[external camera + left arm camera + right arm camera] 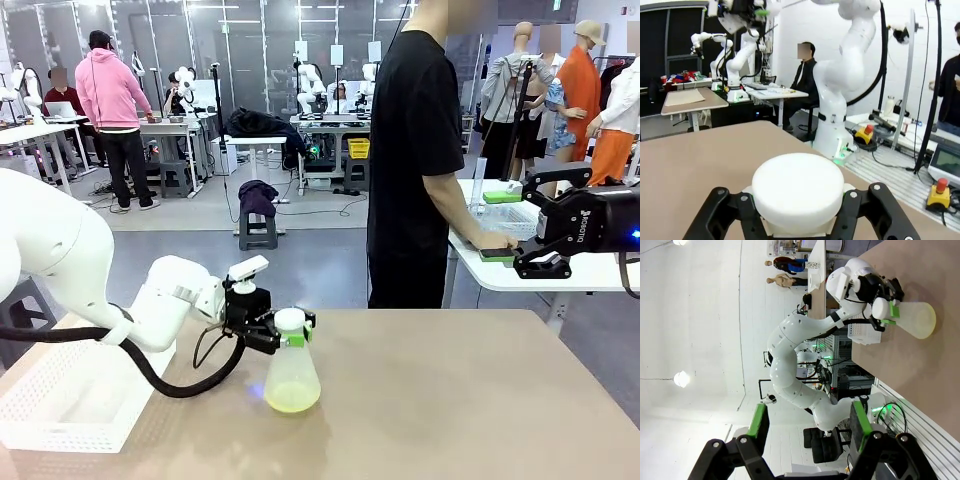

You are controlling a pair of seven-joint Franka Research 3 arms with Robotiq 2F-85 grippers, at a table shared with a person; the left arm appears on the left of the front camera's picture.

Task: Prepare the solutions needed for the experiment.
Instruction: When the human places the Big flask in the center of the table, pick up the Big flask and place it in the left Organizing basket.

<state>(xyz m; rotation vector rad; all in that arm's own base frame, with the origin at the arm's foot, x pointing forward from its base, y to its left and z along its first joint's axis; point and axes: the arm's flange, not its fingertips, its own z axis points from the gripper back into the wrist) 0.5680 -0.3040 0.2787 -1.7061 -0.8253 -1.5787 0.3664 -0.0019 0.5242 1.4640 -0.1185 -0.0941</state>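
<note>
- One table [480, 400], tan, fills the near part of the front view; a second, white table [600, 275] stands far right, where one person [415, 160] in black leans with a hand on it.
- One white perforated tray [60, 400] sits at the near left edge of the tan table.
- Two arms: the left arm [90, 275] reaches in low from the left; the right gripper [545, 262] hangs high at the far right, well apart from the flask, jaws spread and holding nothing.
- One flask [291, 380], translucent white with a white cap [797, 187], stands upright on the table left of centre.
- The left gripper [285, 332] is clenched on the flask's neck just under the cap, green pads [894, 311] pressed to either side.
- The solution [292, 400], one small pale yellow pool, lies in the bottom of the flask, far below its neck.
- Progress, as a judgement: the flask is grasped and already holds some liquid, so the work looks early to midway. Lifting, swirling or carrying it and any further mixing seem left to do; I see no second vessel on this table.
</note>
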